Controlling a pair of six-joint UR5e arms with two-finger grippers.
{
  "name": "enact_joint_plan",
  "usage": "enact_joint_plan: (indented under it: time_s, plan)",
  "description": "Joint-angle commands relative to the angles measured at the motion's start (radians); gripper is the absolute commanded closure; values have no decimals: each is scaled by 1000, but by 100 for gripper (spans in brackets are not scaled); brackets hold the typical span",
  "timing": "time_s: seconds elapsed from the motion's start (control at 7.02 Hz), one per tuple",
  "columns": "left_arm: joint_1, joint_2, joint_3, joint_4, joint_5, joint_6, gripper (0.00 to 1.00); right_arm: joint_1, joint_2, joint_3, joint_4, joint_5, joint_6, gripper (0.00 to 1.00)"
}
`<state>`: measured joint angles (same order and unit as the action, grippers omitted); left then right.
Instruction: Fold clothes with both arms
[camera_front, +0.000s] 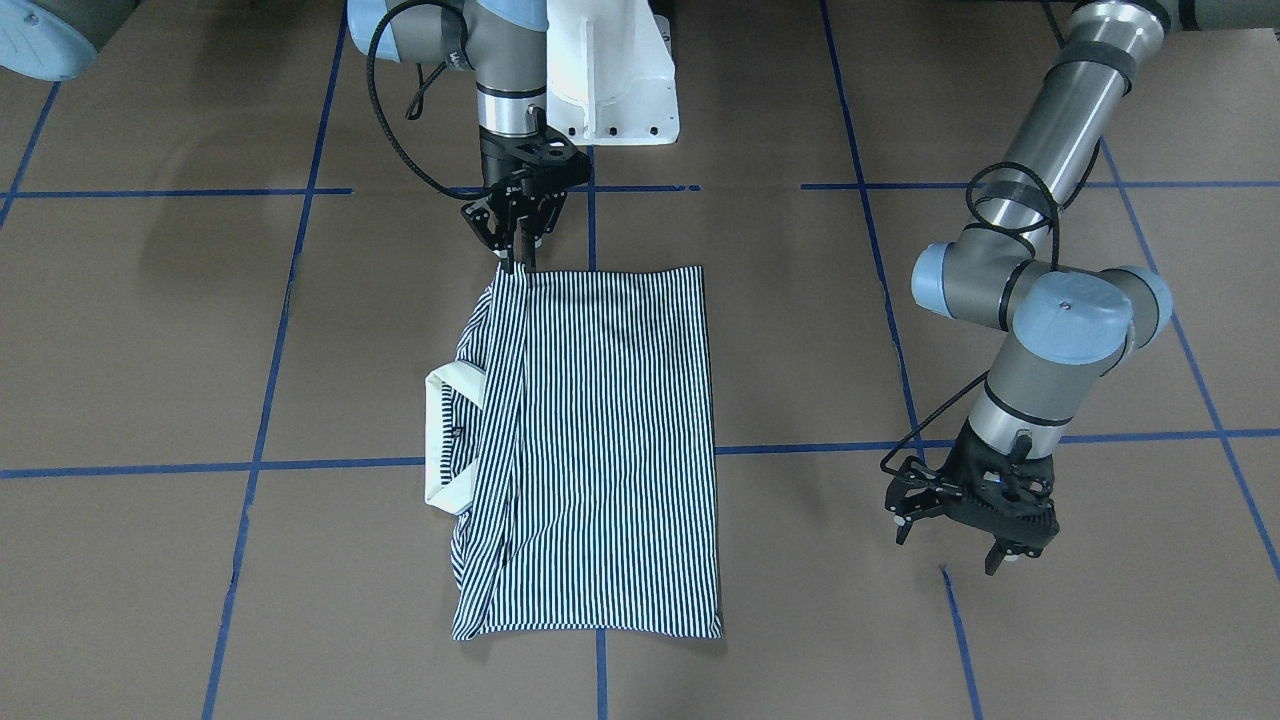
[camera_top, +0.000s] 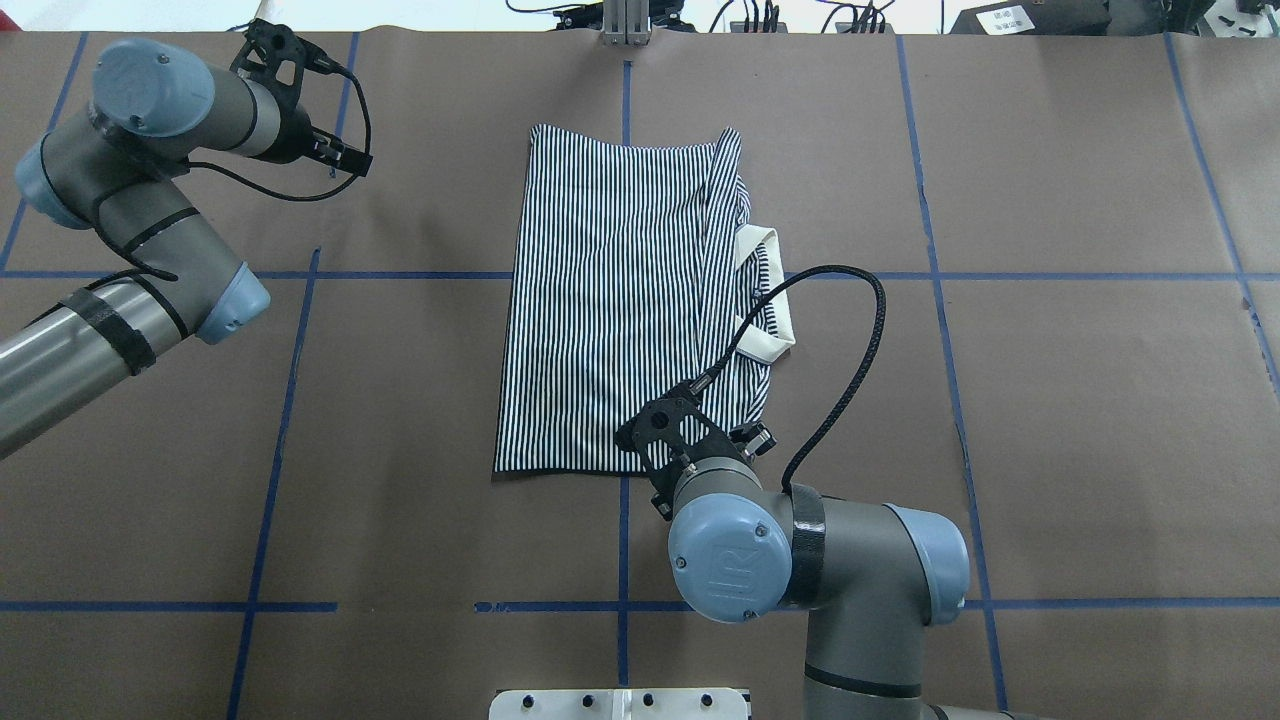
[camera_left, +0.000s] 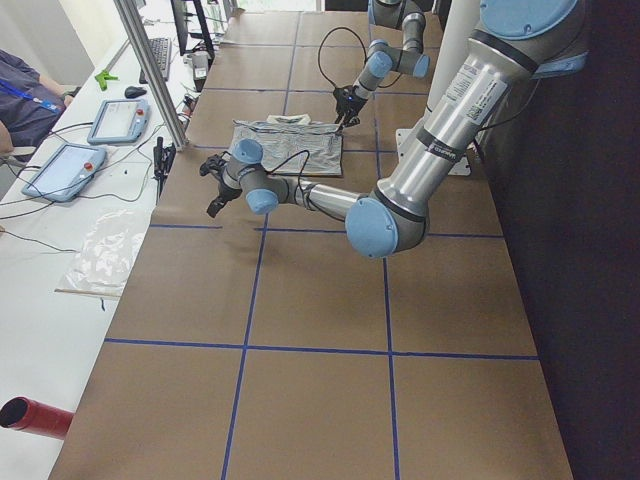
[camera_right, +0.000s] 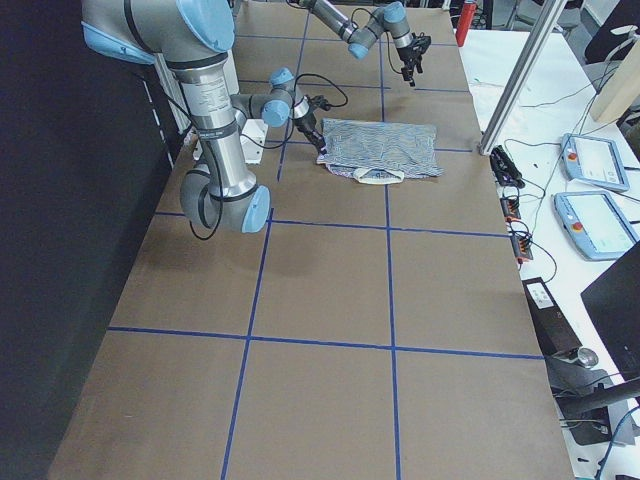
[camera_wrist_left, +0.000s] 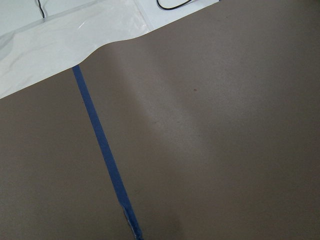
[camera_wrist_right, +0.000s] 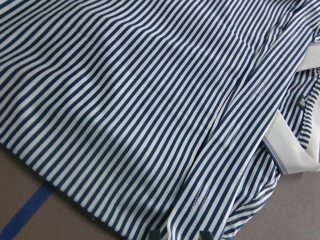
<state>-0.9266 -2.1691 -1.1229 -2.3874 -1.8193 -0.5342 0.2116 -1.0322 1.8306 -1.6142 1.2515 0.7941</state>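
Left gripper (camera_front: 948, 548) hangs wide open, empty; right gripper (camera_front: 518, 258) narrow at shirt (camera_front: 610, 440) corner, hold unclear. Pinch both layers bef. you lift.

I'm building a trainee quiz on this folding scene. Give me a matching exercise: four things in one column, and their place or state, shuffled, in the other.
1. polo shirt
2. collar
3. left claw
4. right claw

A. open, over bare table
B. cream, poking out at one side
C. at the shirt's corner nearest the robot's base
D. striped, lying folded and flat

Pairs: 1-D, 2-B, 3-A, 4-C
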Motion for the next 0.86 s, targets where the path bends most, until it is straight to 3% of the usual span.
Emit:
enact_joint_plan:
  time_s: [0.0, 0.71]
  plan:
    - [-1, 0, 0, -1, 0, -3, 0, 2, 23, -28, 0, 0, -3, 68]
    - [0, 0, 0, -1, 0, -9, 0, 0, 18, -42, -7, 8, -10, 71]
